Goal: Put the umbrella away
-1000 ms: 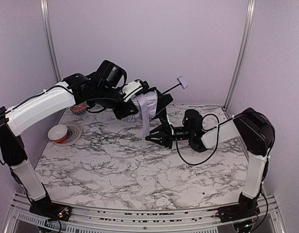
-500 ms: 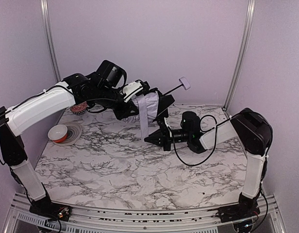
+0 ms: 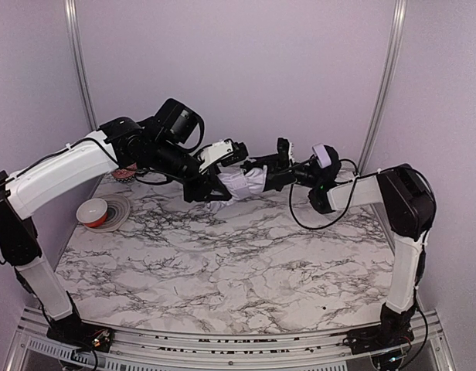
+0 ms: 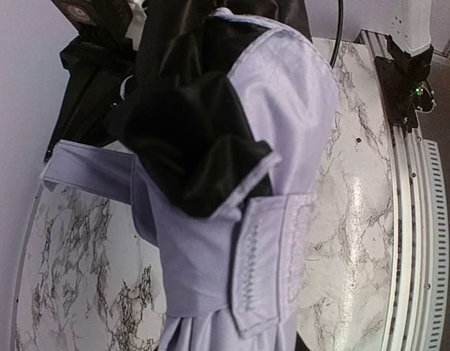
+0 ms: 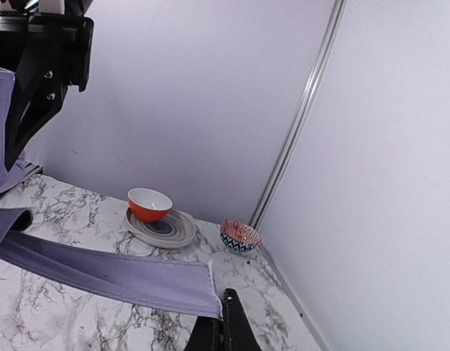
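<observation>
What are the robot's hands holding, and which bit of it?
The left gripper holds the umbrella by its bunched canopy. The right gripper pinches the free end of its strap between shut fingertips.

umbrella (image 3: 242, 183) above table (image 3: 222, 263), bowl (image 3: 92, 210) on plate (image 3: 120, 207) (far left)

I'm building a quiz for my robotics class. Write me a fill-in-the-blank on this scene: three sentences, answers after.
1. On the umbrella, the right hand pinches the end of the ___.
2. The left hand holds the umbrella ___ the table.
3. The orange bowl sits on a ___.
Answers: strap; above; plate.
</observation>
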Controlling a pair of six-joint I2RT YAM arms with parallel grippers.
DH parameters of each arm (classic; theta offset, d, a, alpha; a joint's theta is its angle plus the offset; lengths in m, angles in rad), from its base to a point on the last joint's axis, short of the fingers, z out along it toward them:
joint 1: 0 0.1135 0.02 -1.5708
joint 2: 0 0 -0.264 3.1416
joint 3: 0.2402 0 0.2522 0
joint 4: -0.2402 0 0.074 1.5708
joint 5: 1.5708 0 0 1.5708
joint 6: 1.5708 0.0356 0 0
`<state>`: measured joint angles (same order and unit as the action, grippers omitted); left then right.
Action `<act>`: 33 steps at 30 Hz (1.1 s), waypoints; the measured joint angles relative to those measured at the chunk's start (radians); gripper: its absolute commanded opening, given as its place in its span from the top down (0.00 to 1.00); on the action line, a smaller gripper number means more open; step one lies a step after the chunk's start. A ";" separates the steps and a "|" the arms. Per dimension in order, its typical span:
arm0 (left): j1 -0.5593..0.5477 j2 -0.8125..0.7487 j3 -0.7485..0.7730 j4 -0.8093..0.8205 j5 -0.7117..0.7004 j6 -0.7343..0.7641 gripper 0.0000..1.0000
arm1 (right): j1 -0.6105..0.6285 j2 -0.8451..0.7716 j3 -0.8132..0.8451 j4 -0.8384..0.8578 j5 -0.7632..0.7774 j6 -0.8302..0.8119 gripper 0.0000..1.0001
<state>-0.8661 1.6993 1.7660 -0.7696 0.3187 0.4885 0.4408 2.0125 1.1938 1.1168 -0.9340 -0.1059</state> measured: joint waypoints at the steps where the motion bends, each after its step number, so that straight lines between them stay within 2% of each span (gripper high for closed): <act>1: 0.000 0.001 -0.003 0.002 0.008 0.015 1.00 | 0.000 0.000 0.032 -0.001 -0.011 -0.011 1.00; 6: 0.000 0.031 -0.009 0.006 0.044 0.100 1.00 | 0.001 0.000 0.117 -0.015 -0.088 -0.075 1.00; 12: 0.015 0.172 0.007 0.006 0.148 0.173 1.00 | 0.004 -0.009 0.115 -0.042 -0.214 -0.135 1.00; 14: 0.034 0.218 0.004 0.001 0.229 0.206 1.00 | 0.011 -0.035 0.074 -0.066 -0.241 -0.175 1.00; 19: 0.046 0.307 -0.023 -0.068 0.439 0.272 1.00 | 0.051 -0.176 -0.161 -0.100 -0.252 -0.328 1.00; 24: 0.046 0.389 -0.034 -0.154 0.570 0.322 1.00 | 0.111 -0.252 -0.317 -0.201 -0.141 -0.507 1.00; 28: 0.045 0.455 -0.028 -0.178 0.584 0.315 1.00 | 0.158 -0.266 -0.406 -0.208 0.001 -0.600 1.00; 33: 0.039 0.518 -0.028 -0.178 0.576 0.317 1.00 | 0.217 -0.261 -0.531 -0.144 0.174 -0.631 1.00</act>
<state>-0.8272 2.2177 1.7382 -0.9478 0.8951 0.8051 0.6582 1.7512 0.6632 0.9730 -0.7605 -0.7372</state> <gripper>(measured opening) 0.251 0.007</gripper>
